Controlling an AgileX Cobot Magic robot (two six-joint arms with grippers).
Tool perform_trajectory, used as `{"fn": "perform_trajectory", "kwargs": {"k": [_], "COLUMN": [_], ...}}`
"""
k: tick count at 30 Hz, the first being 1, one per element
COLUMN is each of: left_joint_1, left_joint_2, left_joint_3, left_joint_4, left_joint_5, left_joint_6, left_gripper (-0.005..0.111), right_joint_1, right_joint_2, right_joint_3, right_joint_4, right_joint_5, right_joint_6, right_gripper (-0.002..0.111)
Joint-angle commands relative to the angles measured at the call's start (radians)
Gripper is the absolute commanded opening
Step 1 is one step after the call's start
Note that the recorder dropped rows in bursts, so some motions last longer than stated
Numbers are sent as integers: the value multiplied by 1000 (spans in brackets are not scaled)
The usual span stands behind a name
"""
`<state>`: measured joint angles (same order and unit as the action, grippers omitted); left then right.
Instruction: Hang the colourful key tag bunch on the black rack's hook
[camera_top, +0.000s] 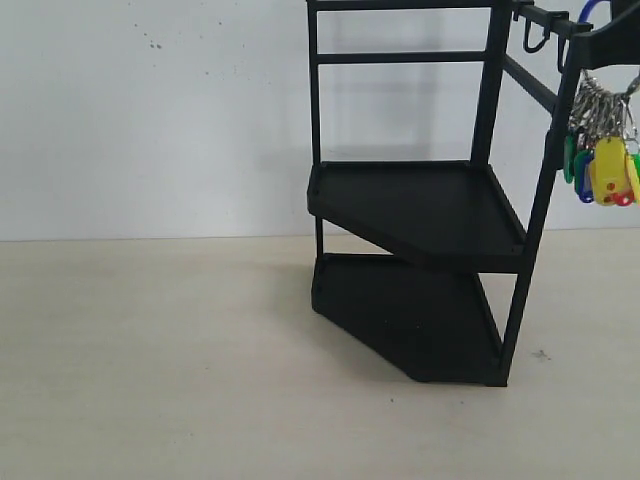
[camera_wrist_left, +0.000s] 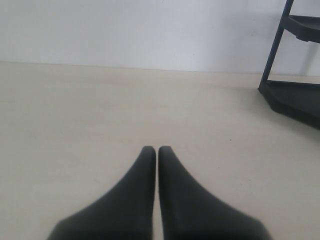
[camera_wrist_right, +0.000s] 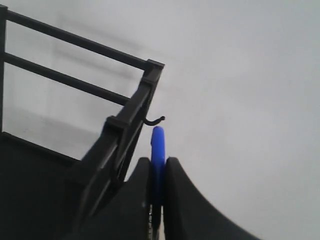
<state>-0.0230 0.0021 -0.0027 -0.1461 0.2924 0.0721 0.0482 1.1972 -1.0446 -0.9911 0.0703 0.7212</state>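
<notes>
Blue loop is pointing up, right gripper clamping it near the hook; colourful key tag bunch is dangling vertically beside black rack. Left gripper is hovering closed, empty, over pale tabletop; white wall behind.

Exterior: low, level, facing the wall across the table; black rack close, right of centre.
Left wrist: just above the table, facing the wall; rack's foot glimpsed.
Right wrist: high, close against the rack's top and hook.
Shared: rack, wall.
</notes>
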Motion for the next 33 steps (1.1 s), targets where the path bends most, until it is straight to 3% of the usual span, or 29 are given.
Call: {"fn": "perform_trajectory", "kwargs": {"k": [1,33], "left_joint_1": [2,2], "left_joint_2": [-2,-2], "left_joint_3": [3,3], "left_joint_4": [5,5], "left_joint_5": [1,1], "left_joint_6": [3,3], "left_gripper": [4,4], "right_joint_1": [-40,-39], "right_joint_2": [1,22], "right_joint_3": [-3,40], "right_joint_4": [-10,-6], "right_joint_5": [-41,-105], "right_joint_6": [5,28], "right_gripper": [0,0]}}
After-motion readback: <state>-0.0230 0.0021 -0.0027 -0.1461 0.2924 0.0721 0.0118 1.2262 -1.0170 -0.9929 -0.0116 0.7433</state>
